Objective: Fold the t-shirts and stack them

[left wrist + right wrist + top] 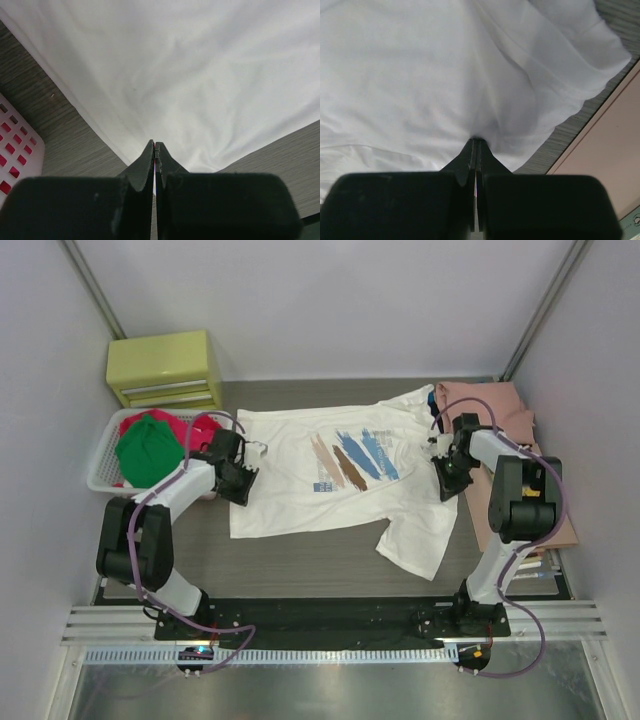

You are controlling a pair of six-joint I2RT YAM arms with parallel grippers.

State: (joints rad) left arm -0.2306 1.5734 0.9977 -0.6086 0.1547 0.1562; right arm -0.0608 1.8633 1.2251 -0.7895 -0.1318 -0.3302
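Note:
A white t-shirt [300,480] with blue, brown and pink brush strokes lies spread face up across the middle of the table. My left gripper [258,450] is shut at its left edge, at the hem end. In the left wrist view the white cloth [200,75] runs in folds down to the closed tips [155,145]. My right gripper [433,445] is shut on the shirt's right side. There the cloth [395,75] bunches into the closed tips [477,140]. A green t-shirt [148,450] and a red one [195,425] lie in the basket. A salmon-pink t-shirt [500,405] lies at the right.
The white slotted basket [100,465] stands at the left edge, close beside my left arm, and shows in the left wrist view [15,145]. A yellow-green drawer box [165,368] sits at the back left. White walls close in on three sides.

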